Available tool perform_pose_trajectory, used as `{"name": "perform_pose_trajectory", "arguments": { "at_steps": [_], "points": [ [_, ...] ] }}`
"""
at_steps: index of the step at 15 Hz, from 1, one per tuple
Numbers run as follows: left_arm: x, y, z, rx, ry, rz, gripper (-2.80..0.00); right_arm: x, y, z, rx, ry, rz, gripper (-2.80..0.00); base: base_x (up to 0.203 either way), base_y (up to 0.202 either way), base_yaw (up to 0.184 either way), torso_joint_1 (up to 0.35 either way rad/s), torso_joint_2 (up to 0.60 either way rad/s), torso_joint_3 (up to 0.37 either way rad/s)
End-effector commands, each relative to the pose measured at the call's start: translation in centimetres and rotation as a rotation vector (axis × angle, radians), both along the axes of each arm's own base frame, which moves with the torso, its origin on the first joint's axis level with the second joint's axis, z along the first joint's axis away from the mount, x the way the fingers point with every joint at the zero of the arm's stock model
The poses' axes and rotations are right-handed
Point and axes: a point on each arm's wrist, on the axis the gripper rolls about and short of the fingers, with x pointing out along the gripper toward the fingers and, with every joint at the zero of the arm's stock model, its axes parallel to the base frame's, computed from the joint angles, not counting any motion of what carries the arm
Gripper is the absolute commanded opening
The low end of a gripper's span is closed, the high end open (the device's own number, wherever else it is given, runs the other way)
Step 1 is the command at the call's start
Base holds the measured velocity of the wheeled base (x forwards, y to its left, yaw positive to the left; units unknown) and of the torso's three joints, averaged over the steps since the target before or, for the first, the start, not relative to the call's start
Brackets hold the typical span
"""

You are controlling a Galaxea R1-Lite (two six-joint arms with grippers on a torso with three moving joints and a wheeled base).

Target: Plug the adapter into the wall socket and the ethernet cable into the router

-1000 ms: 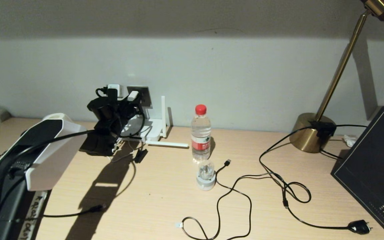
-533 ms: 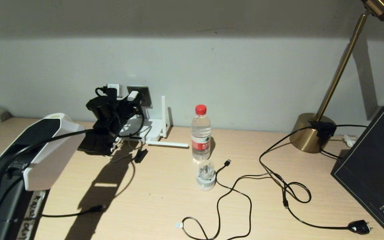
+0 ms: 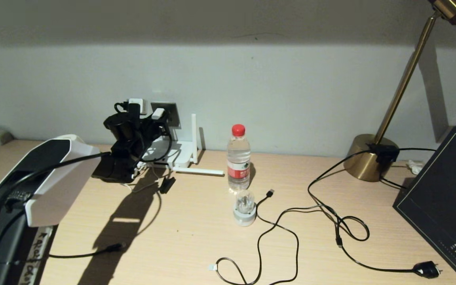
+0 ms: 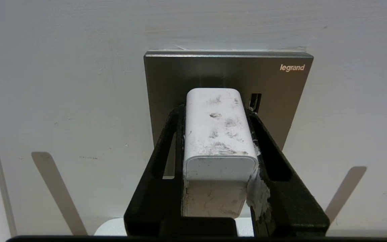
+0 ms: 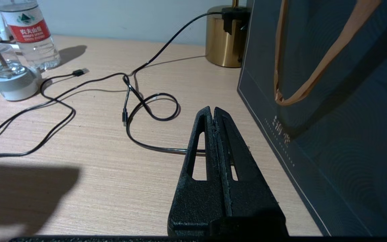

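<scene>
The left pincer (image 4: 215, 111) is raised at the wall behind the bench's far left part, its two black fingers (image 4: 166, 141) clamped on the sides of the small white boxy power adapter (image 4: 218, 134). The adapter's scuffed white body points straight at the grey metallic square wall socket (image 4: 270, 84) and its front end sits right up against the plate; whether the pins are fully seated cannot be told. From the head camera the adapter (image 3: 157, 114) shows as a pale block at the pincer's tip, just in front of the socket plate (image 3: 170, 113) on the wall.

Directly below the socket, at the bench's far edge, lies the flat white rectangular router (image 3: 176, 154), one slim white antenna standing upright and another lying flat on the light wooden bench (image 3: 196, 237). The long thin black ethernet cable (image 3: 93, 252) lies on the bench near the front left edge, its connector end free and well apart from the router.

The right pincer (image 5: 213, 116) hangs low over the right side of the bench with its black fingers pressed together and nothing between them, just beside a dark blue paper bag with tan handles (image 5: 331, 117).

Near the bench's middle stand a clear plastic water bottle with a red cap (image 3: 238, 158) and a round white-and-clear plug (image 3: 244, 208). A brass lamp base (image 3: 368, 158) stands toward the far right edge.
</scene>
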Motion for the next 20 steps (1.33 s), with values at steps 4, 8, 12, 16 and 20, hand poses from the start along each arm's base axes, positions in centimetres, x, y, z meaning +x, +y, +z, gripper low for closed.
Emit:
{"name": "perform_pose_trajectory", "arguments": {
  "at_steps": [4, 8, 12, 16, 20],
  "points": [
    [0.1, -0.2, -0.5, -0.01, 0.002, 0.029, -2.8, 0.3, 0.0, -1.0, -0.001, 0.036, 0.001, -2.8, 0.0, 0.0, 0.0, 0.0, 0.0, 0.0],
    [0.1, -0.3, -0.3, -0.01, -0.001, 0.032, -2.8, 0.3, 0.0, -1.0, -0.001, 0.036, 0.001, -2.8, 0.0, 0.0, 0.0, 0.0, 0.0, 0.0],
    [0.0, -0.5, 0.1, -0.011, -0.009, 0.031, -2.8, 0.3, 0.0, -1.0, -0.001, 0.036, 0.001, -2.8, 0.0, 0.0, 0.0, 0.0, 0.0, 0.0],
    [-0.1, -1.0, 0.1, -0.008, 0.0, 0.021, -2.8, 0.3, 0.0, -1.0, -0.001, 0.036, 0.001, -2.8, 0.0, 0.0, 0.0, 0.0, 0.0, 0.0],
    [-0.2, -1.5, 0.3, -0.005, 0.009, 0.012, -2.8, 0.3, 0.0, -1.0, -0.001, 0.036, 0.001, -2.8, 0.0, 0.0, 0.0, 0.0, 0.0, 0.0]
  ]
}}
